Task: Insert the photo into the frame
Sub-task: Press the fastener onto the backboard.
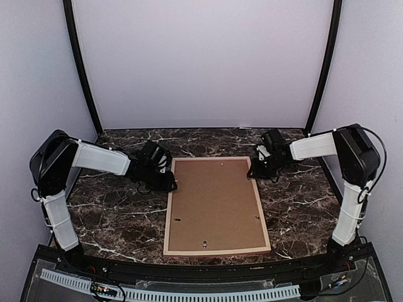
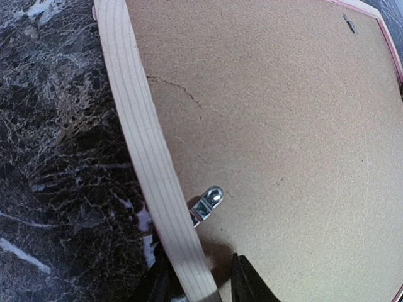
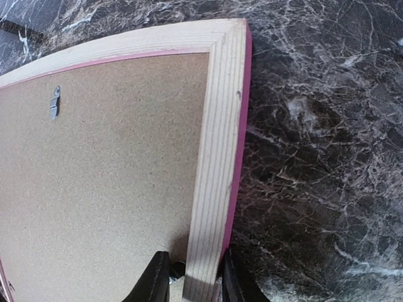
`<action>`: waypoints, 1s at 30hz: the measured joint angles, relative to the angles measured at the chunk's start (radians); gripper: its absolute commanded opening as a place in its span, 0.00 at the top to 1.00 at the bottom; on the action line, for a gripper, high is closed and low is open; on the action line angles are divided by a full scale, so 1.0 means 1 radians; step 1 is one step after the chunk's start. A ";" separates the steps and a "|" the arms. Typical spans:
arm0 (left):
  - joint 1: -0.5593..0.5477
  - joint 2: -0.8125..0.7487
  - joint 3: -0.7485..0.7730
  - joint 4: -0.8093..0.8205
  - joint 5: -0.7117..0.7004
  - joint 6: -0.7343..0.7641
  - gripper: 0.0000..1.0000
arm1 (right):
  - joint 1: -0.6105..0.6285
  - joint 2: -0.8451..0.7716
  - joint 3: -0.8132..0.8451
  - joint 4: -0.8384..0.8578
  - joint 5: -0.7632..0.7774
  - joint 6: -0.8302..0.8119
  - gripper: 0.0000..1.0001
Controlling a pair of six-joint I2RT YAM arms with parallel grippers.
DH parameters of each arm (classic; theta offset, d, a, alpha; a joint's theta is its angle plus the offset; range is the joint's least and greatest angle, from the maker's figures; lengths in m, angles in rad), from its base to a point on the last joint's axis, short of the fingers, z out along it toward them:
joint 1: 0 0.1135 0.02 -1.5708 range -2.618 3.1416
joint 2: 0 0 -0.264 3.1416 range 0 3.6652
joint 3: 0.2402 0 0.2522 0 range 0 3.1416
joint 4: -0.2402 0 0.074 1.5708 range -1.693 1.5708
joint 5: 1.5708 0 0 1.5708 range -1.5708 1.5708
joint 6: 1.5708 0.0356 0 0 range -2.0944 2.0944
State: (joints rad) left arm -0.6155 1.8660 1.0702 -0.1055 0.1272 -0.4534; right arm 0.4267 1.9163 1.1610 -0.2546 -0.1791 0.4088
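Note:
The frame [image 1: 169, 214] lies face down in the middle of the table, pale wood reverse up, with a brown backing board [image 1: 216, 204] set in it. The photo is hidden. My left gripper [image 1: 169, 182] straddles the frame's left rail [image 2: 141, 138] near the far end, one finger outside and one over the board, shut on the rail [image 2: 200, 286]. My right gripper [image 1: 255, 168] straddles the right rail [image 3: 217, 138] near the far right corner. It [image 3: 194, 283] is shut on that rail, with the outer finger against the pink edge.
Small metal tabs [image 2: 210, 202] [image 3: 55, 104] sit on the backing board along the rails. Dark marble tabletop [image 1: 113, 214] lies on both sides of the frame. White walls with black posts close in the back and sides.

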 measured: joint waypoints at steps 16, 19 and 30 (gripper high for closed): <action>-0.004 0.000 0.000 0.000 -0.014 -0.001 0.65 | -0.021 0.045 0.053 -0.025 -0.050 -0.021 0.66; -0.005 0.000 0.000 0.000 -0.016 -0.002 0.64 | -0.018 0.051 0.067 -0.039 -0.042 -0.035 0.66; -0.007 0.000 0.003 -0.004 -0.020 -0.003 0.64 | -0.014 0.060 0.092 -0.076 -0.025 -0.063 0.77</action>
State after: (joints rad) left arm -0.6224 1.8660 1.0729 -0.1097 0.1070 -0.4564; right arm 0.4122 1.9759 1.2530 -0.3302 -0.2039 0.3462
